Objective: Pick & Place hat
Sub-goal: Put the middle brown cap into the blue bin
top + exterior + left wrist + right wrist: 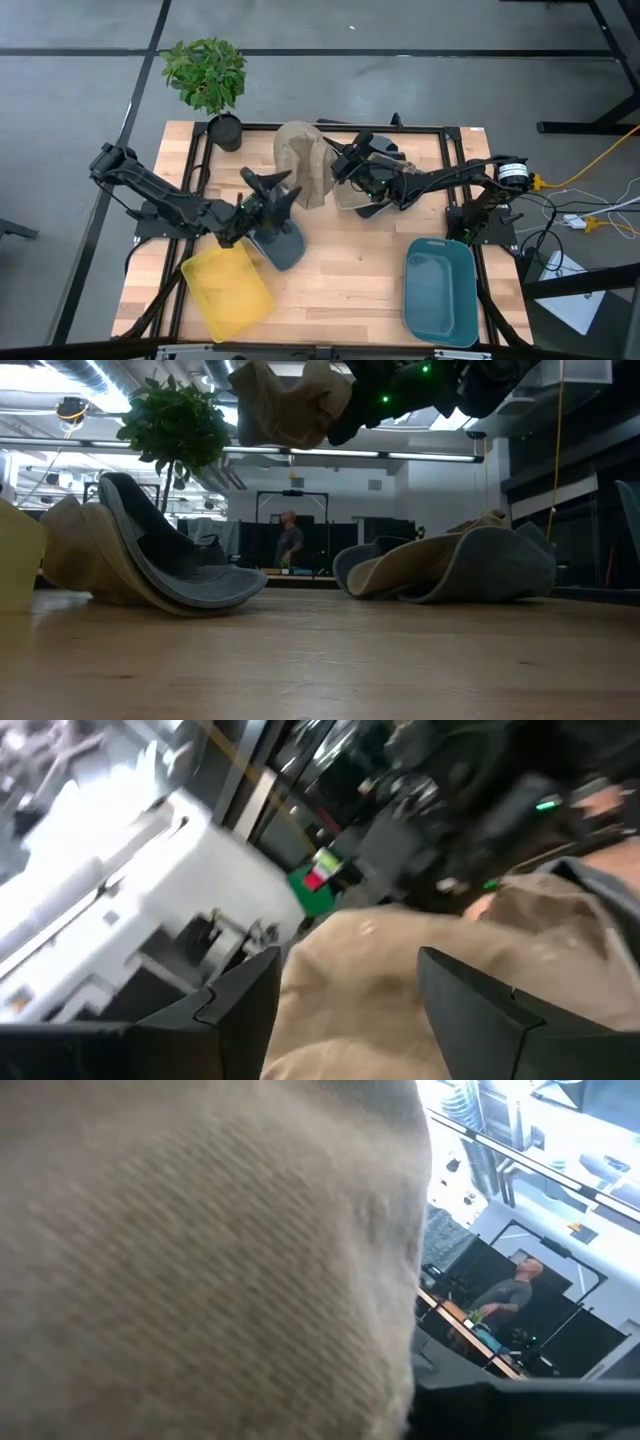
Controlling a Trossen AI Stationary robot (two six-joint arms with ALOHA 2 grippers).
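A floppy tan woven hat [303, 160] is hanging above the desk [340, 270], the right hand [343, 166] clenching it; the left hand [278, 192] is gaping beside it, touching nothing.

Right gripper [337, 165]: fingertips were buried in the tan hat [303, 160]
Left wrist view: was blurred
Teal bin [440, 290]: was cut at the low view's edge

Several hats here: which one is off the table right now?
The tan hat held up by the right gripper, hanging above the table in the low view. The grey-blue hat and the grey hat both rest on the wood.
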